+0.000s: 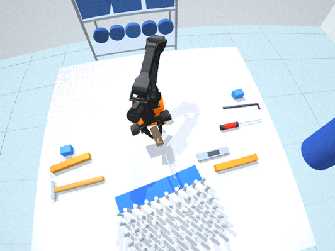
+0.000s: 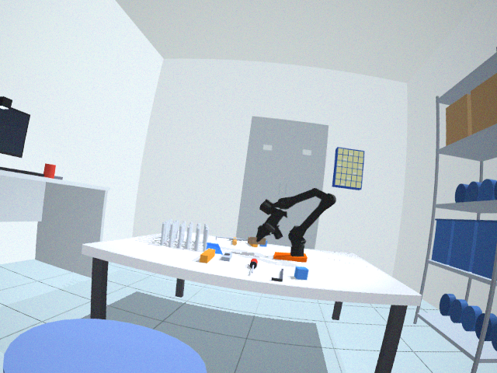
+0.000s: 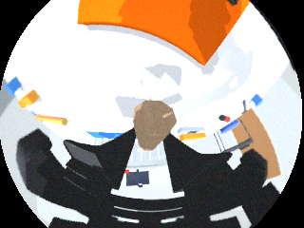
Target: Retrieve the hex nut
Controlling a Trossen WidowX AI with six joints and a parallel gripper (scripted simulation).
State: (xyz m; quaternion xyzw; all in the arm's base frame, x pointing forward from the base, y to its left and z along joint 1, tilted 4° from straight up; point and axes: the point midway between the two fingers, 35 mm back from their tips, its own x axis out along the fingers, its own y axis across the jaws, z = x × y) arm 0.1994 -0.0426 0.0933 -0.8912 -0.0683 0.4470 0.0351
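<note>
My gripper [image 1: 151, 131] [image 2: 262, 235] [image 3: 150, 131] is shut on the brown wooden handle [image 1: 157, 136] [image 2: 252, 241] [image 3: 154, 123] of a hook tool. Its thin wire shaft [image 1: 168, 161] slants down and forward, and its tip is over the blue taped strip [image 1: 147, 190] [image 2: 213, 246], just short of the front row of standing metal spacers [image 1: 179, 219] [image 2: 182, 234]. A small pale ring-like thing [image 1: 177, 186] lies at the strip's edge by the first spacers; it may be the hex nut, but I cannot tell. All the spacers I can see stand upright.
On the right lie a black Allen key [image 1: 241, 106], a red-handled screwdriver [image 1: 229, 126], a grey plate [image 1: 213, 153], an orange bar [image 1: 235, 162] and a blue cube [image 1: 237, 93]. On the left are a blue cube [image 1: 67, 150], an orange bar [image 1: 70, 162] and an orange-handled scraper [image 1: 77, 184].
</note>
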